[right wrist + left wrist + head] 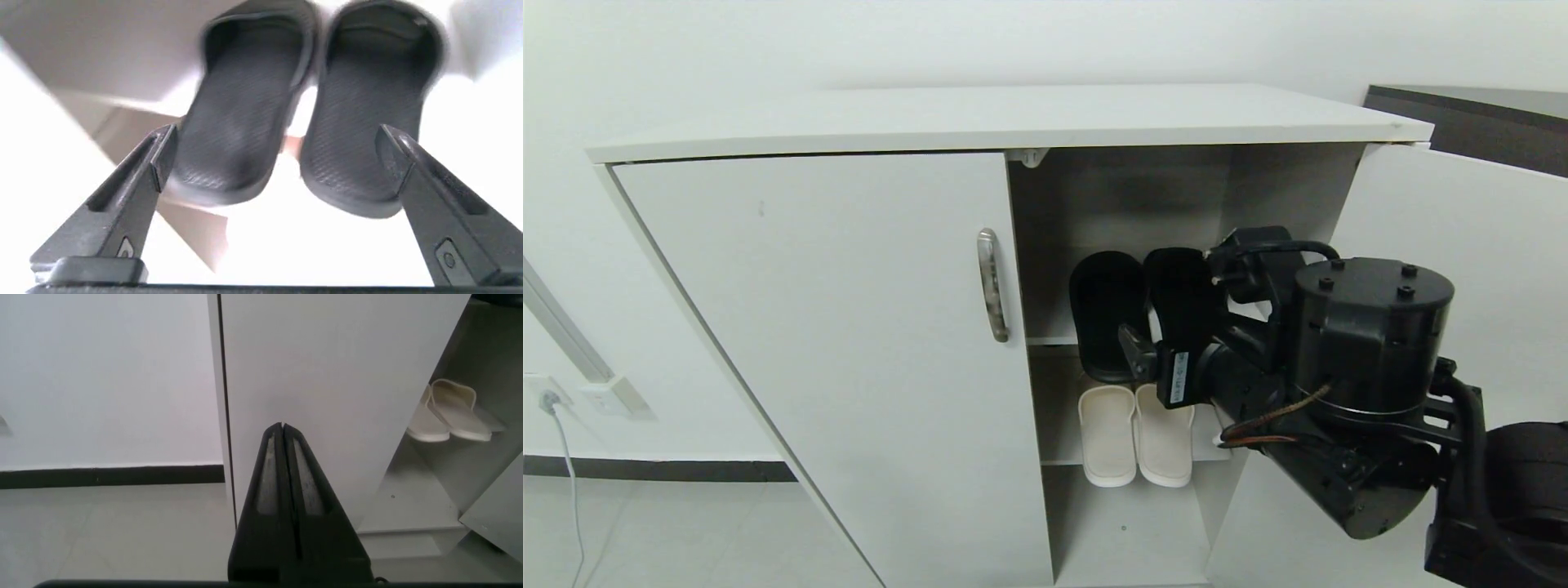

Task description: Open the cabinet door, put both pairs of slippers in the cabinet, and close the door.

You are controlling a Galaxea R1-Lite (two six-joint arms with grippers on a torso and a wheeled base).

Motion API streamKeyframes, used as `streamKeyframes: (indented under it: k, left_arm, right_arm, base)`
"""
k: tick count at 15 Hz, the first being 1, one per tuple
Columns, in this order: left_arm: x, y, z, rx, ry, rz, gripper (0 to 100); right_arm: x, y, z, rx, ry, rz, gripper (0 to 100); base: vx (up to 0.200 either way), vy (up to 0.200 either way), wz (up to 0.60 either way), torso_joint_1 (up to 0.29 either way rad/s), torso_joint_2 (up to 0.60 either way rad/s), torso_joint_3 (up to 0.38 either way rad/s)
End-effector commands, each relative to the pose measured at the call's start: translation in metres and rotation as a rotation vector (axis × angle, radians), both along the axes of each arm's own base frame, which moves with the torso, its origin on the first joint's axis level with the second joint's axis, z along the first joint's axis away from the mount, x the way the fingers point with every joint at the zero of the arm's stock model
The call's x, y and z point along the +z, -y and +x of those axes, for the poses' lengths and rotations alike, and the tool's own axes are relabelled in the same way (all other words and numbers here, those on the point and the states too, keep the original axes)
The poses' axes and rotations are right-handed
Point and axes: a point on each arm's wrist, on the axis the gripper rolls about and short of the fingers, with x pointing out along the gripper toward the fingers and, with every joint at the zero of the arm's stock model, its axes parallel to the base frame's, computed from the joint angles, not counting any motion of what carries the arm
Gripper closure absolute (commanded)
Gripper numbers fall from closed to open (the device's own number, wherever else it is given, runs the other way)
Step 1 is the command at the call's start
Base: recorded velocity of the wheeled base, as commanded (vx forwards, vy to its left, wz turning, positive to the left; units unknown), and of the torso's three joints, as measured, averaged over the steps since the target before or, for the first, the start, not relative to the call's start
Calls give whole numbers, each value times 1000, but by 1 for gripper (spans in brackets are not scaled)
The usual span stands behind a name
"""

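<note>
- right tool (278,135) is nearest: spread wide with nothing pinched, fingers flanking the heels of the black slippers (1107,314), not touching them as far as I can see
- left tool (282,437) is pressed together and holding nothing, parked low in front of the closed left door (809,343)
- the black pair seems to rest on the upper shelf (1045,340) of the cabinet (1013,114), side by side, tipped up with toes toward the back and heels hanging past the shelf's front edge
- imo that's the sketchy bit: back the arm out sloppy and a finger could snag a heel, dragging a slipper down onto the white pair or the floor (645,531)
- those overhanging heels could also catch the open right door (1462,269) when it swings shut, so it wouldn't sit flush. A nudge deeper first looks smart to me
- looks-wise: matte black slides with a wide strap, ribbed footbeds and chunky soles. Probably soft, grippy foam that shoves rather than glides
- white slippers (1107,437) are one shelf down, lying flat and touching each other, heels a bit over that edge too
- so both pairs look stowed and closing the door is what's left
</note>
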Motion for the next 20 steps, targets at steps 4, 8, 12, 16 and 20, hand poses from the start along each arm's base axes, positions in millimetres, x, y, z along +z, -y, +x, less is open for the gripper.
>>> streamKeyframes:
  k: [4,8,12,16,20]
  left_arm:
    - [0,0,0,0,0,0,100]
    - [0,0,0,0,0,0,100]
    - [0,0,0,0,-1,0,100]
    - [0,0,0,0,0,0,100]
    - [0,0,0,0,0,0,100]
  right_arm:
    - [-4,2,-7,27,-4,-8,100]
    - [-5,-2,-12,46,-7,-12,100]
    - [-7,-3,-13,50,-11,-18,100]
    - [-9,-3,-13,50,-16,-24,100]
    - [-12,-3,-13,52,-21,-36,100]
  base:
    - [0,0,0,0,0,0]
    - [0,0,0,0,0,0]
    - [0,0,0,0,0,0]
    - [-100,0,0,4,1,0]
    - [-200,0,0,-1,5,0]
